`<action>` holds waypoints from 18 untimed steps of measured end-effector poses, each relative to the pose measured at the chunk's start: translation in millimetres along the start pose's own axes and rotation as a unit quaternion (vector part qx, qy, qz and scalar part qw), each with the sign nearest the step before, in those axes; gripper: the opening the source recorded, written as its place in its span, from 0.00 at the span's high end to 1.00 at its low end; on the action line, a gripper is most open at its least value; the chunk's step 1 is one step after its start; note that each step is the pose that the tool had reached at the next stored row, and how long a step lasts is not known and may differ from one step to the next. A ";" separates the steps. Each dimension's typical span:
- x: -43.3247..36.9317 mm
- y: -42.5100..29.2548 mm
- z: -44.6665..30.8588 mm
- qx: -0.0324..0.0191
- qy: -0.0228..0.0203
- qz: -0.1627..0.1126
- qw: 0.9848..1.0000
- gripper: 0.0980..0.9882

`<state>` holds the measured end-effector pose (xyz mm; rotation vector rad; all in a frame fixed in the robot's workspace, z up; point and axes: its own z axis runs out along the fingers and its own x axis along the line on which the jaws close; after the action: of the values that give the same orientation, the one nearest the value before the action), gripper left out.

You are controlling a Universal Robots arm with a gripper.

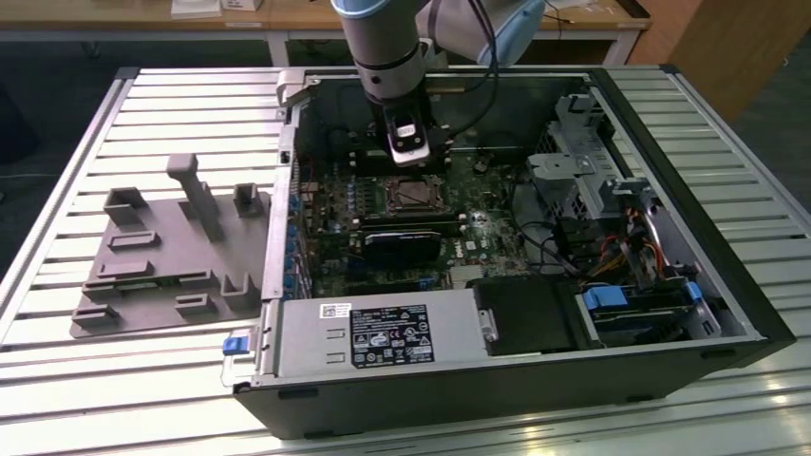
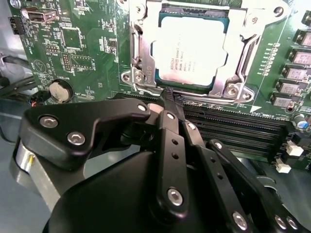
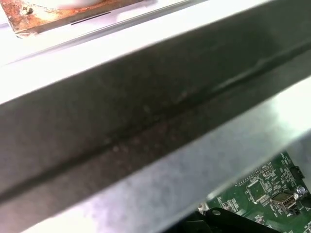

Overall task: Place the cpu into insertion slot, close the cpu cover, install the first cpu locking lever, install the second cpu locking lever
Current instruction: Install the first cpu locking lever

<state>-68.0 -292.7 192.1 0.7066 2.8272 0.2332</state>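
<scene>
second wrist view: cpu seated in insertion slot, just beyond end effector

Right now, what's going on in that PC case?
The arm's gripper is down inside the open computer case, fingers closed together with nothing between them, tips at the edge of the insertion slot. The cpu already sits in the slot, with the cpu cover lying flat around it.

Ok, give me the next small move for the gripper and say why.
Probably press the gripper down on the cpu cover's near edge: the cpu already lies seated under the cover, and the shut fingertips sit right at that edge.
</scene>
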 end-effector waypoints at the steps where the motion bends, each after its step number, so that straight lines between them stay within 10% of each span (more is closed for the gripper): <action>1: 0.0 0.0 0.0 -0.001 0.000 0.000 1.000 1.00; 18: -2.1 -2.4 -0.8 -0.005 0.003 0.001 1.000 1.00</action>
<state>-67.5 -295.9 192.7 0.7090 2.8281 0.2504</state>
